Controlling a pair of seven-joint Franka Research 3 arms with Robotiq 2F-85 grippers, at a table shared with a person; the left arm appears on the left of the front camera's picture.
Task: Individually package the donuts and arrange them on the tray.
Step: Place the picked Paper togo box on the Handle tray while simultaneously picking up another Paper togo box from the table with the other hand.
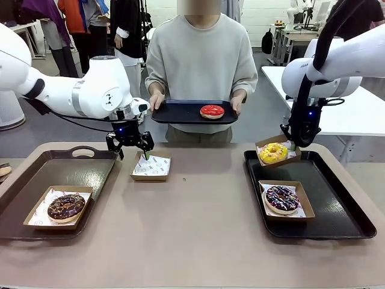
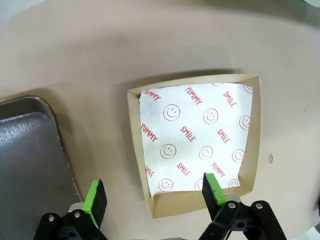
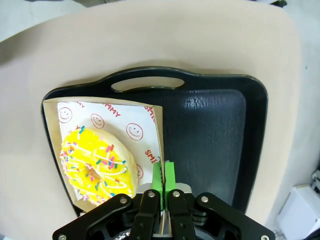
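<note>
Nearest you on the tan table [image 1: 198,241], the chocolate donut with nut bits [image 1: 66,206] sits in its paper-lined carton [image 1: 36,218] on the brown left tray [image 1: 66,168]. The dark sprinkled donut [image 1: 282,198] sits in its own carton [image 1: 302,208] on the black right tray [image 1: 343,211]. Farther in, your left gripper [image 1: 130,144] hovers over 1 empty carton [image 1: 151,167], which lies on the bare table between the 2 trays. In the left wrist view its jaws stand wide apart and hold nothing, with 1 green pad over the carton's near wall and the other over the table beside it. Across from it, your right gripper [image 1: 293,143] is pinched closed on the side wall of the third carton [image 1: 280,164], with the yellow-iced donut [image 1: 273,152] inside. That carton hangs tilted over the right tray's far-left corner, partly past the rim; it is lifted. Farthest off, the person's hands [image 1: 156,101] hold a small black tray [image 1: 180,113] above the table's far edge, carrying the red-iced donut [image 1: 212,111].
</note>
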